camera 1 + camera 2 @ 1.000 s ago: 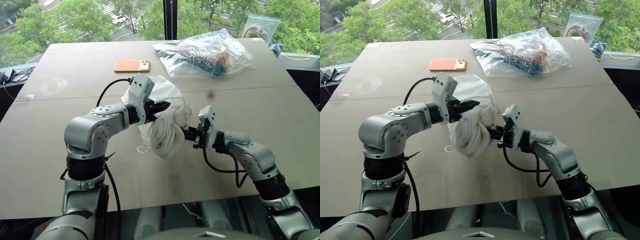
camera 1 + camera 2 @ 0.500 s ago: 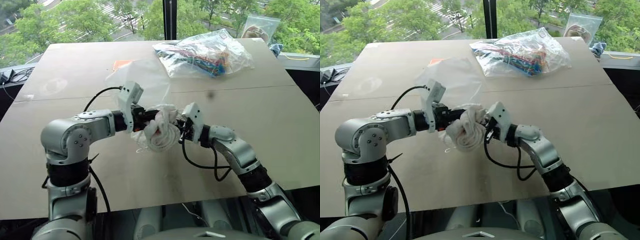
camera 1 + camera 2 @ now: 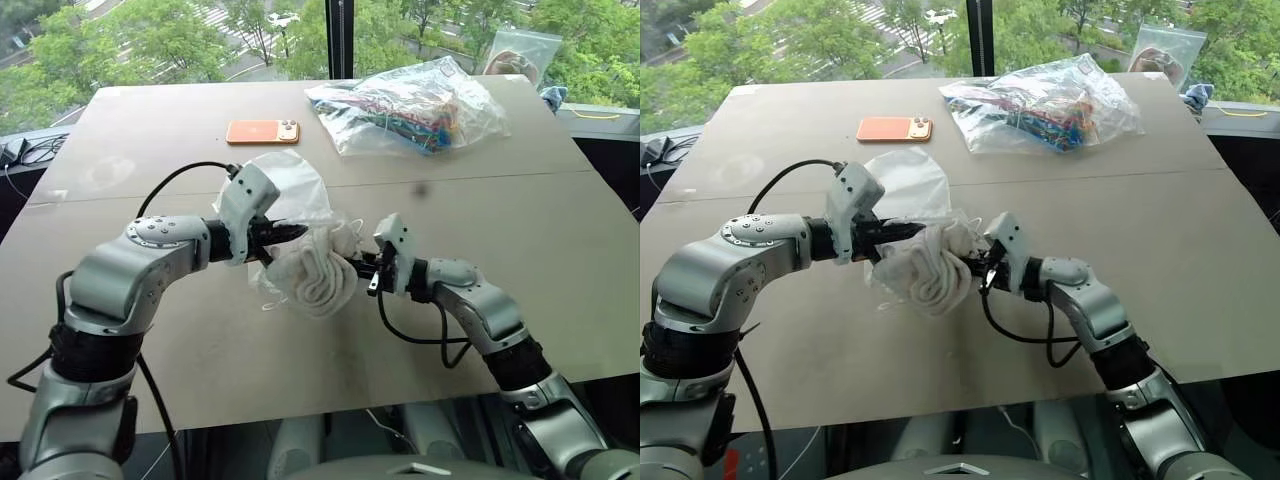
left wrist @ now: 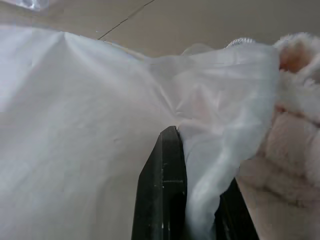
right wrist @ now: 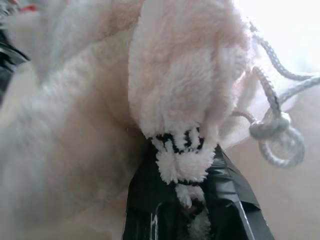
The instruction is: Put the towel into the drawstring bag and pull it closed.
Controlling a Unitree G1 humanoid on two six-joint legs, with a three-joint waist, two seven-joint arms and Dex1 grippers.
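The left gripper [image 3: 292, 232] is pinching the rim of the translucent white thin-fabric drawstring bag [image 3: 285, 190] while the right gripper [image 3: 362, 268], clamped on the rumpled cream-white ribbed towel [image 3: 315, 272], is holding it just right of the bag's mouth above the table.

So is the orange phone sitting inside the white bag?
No, the orange phone lies flat on the table, apart from the drawstring bag and farther from the robot.
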